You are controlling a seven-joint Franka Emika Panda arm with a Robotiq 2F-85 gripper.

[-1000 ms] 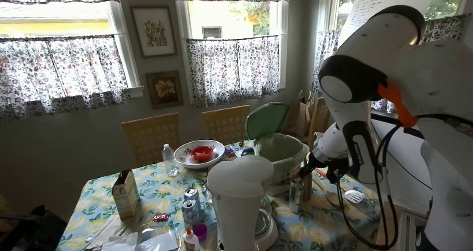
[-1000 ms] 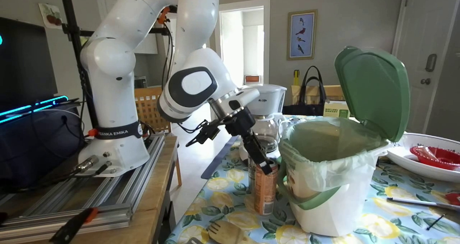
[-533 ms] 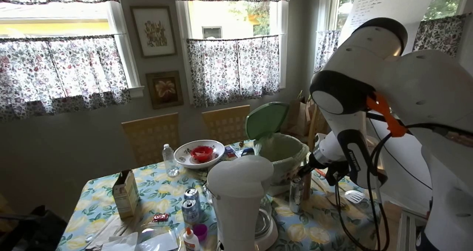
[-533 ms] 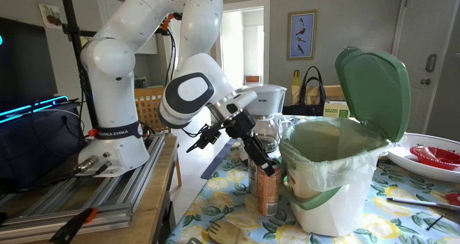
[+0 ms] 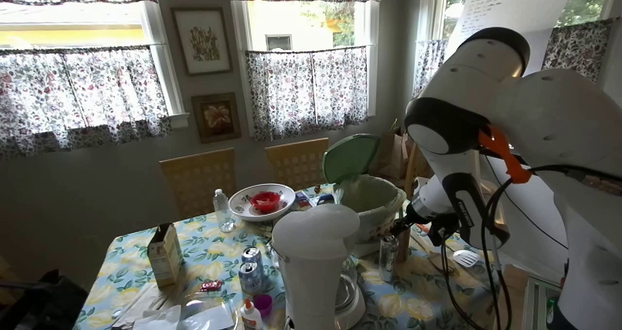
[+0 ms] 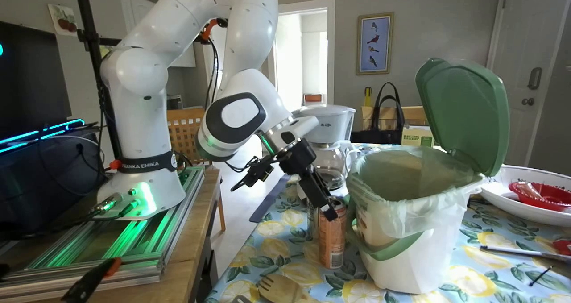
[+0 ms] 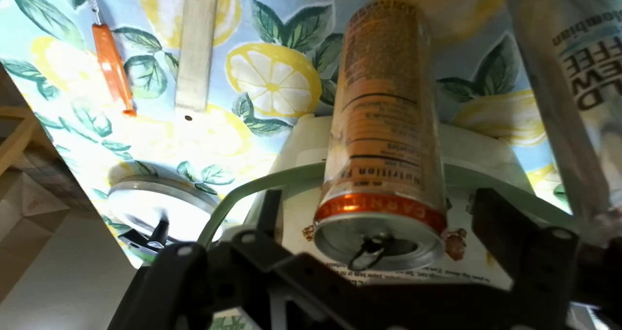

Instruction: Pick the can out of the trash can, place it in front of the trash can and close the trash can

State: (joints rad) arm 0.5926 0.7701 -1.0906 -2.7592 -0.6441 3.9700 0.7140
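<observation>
While the hand (image 7: pixel 380 199) stands spread, we find room on both sides of one orange can (image 7: pixel 384 126), upright on the worktop (image 5: pixel 209 245) just beside the bin (image 6: pixel 415 263), its lid (image 6: pixel 468 115) raised. Farther off, we count two blue cans (image 5: pixel 250 277) and, near the worktop's edge, one bottle (image 5: pixel 223 213).

Home; flowered curtains (image 5: pixel 282 96), tablecloth (image 5: pixel 204 247)
</observation>
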